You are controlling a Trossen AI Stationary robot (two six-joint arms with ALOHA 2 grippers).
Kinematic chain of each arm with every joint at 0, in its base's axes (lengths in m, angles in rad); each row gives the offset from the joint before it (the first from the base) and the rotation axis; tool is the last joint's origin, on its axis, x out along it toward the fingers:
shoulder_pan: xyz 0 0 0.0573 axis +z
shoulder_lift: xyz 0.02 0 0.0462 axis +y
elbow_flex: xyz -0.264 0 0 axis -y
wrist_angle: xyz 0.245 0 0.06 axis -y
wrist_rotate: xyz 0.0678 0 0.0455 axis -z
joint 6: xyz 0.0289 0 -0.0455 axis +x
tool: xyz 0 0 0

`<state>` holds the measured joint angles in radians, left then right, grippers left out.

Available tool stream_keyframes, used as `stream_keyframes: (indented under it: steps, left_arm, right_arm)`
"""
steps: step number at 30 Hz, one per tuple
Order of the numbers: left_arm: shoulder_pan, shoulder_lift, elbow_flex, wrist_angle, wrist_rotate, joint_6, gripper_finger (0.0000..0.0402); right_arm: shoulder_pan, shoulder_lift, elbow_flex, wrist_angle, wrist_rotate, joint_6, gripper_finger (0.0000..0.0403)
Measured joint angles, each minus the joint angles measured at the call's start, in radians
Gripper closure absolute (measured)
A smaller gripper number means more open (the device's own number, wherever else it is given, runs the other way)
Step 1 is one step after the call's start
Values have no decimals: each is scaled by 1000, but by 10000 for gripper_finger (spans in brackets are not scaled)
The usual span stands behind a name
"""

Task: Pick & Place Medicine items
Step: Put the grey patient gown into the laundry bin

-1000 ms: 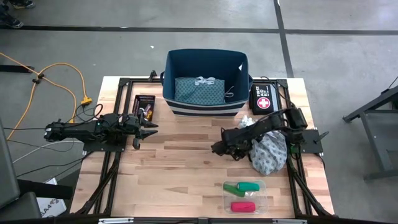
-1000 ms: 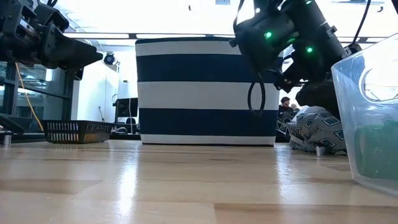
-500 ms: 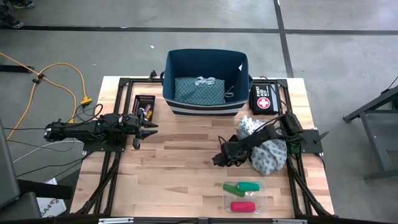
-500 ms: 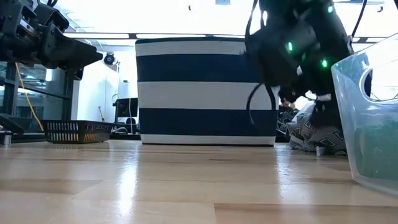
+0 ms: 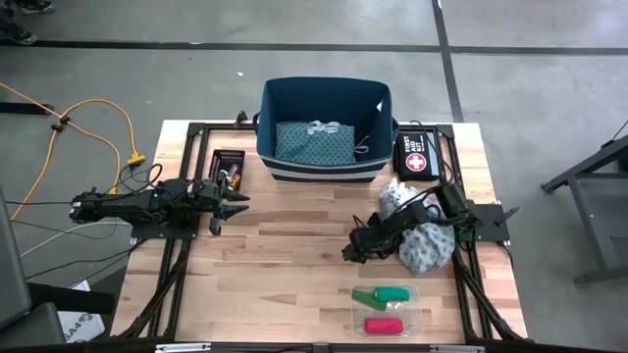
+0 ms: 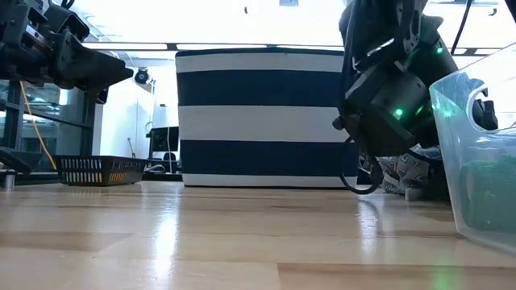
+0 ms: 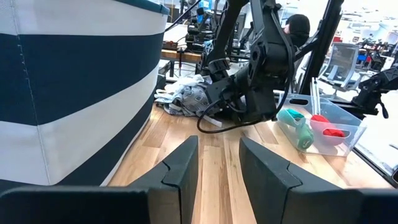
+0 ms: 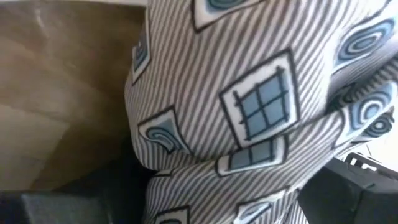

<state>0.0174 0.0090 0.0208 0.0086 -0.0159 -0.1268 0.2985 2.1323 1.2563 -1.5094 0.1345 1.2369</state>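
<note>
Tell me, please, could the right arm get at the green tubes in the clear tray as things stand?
Probably yes. The green tubes lie in the open-topped clear tray with nothing over them, just in front of the right end effector, which is low over the table beside the grey cloth. Only bare wood lies between.

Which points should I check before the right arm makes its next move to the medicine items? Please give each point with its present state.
1. Medicine items in the clear tray: green tube and red-pink tube visible, ok.
2. Right gripper empty: cannot tell; its wrist view shows only the grey patterned cloth.
3. Right gripper positioned over the tray: not ok, it is beside the cloth.
4. Left gripper away from the tray: ok, at the table's left, jaws open.
5. Striped basket unobstructed: ok.
</note>
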Motion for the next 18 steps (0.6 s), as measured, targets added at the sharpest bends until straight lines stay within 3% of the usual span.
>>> stream_keyframes:
  steps: [5, 18]
  left_arm:
    - [0, 0, 0, 0, 0, 0, 291]
    - [0, 0, 0, 0, 0, 0, 291]
  right_arm:
    - [0, 0, -8, 3, -1, 9, 86]
    - [0, 0, -9, 3, -2, 21, 191]
